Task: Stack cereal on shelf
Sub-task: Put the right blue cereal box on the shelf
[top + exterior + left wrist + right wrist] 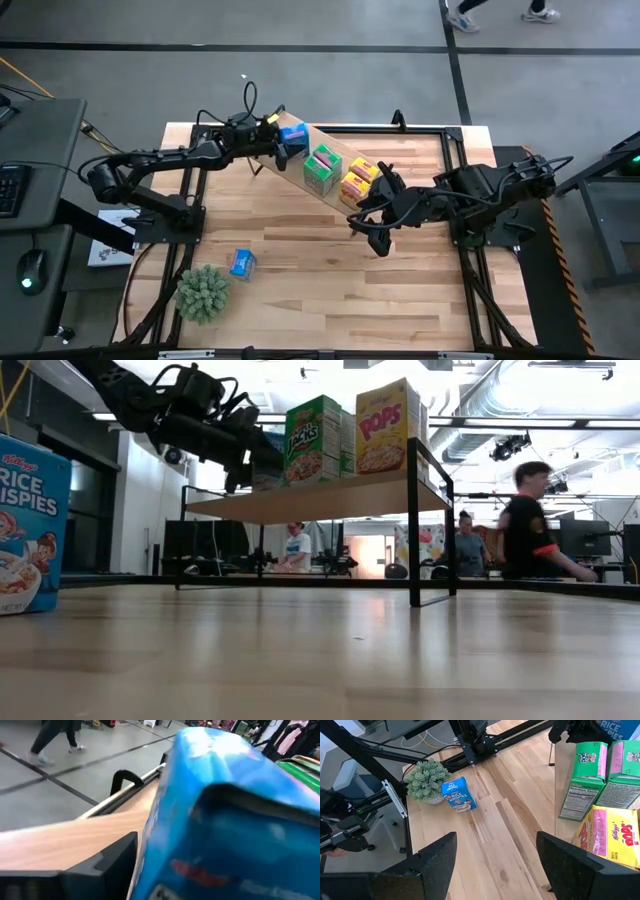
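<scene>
The shelf (335, 148) is a light-wood plank with black frame ends, lying slantwise across the far middle of the table. Green cereal boxes (322, 168) and yellow ones (358, 182) stand on its plank (330, 498). My left gripper (283, 143) reaches over the shelf's left end, opening around a blue cereal box (293, 134). That box fills the left wrist view (225, 810). Another blue box (242, 263) stands on its base on the tabletop near the left. My right gripper (375, 228) hangs open beside the shelf's right end, touching nothing. My left gripper is letting go of the blue cereal box between its fingers. One dark finger (115, 860) lies against the box's side face (155, 840); the box hides the other finger. The fingers come roughly level from the table's left. I cannot tell whether the box's base rests on the plank.
A fuzzy green plant ball (203, 292) sits at the near left, close to the loose blue box (459, 794). Bare wooden tabletop (330, 290) spreads across the near middle and right. Several people move about in the room beyond the table (525, 520).
</scene>
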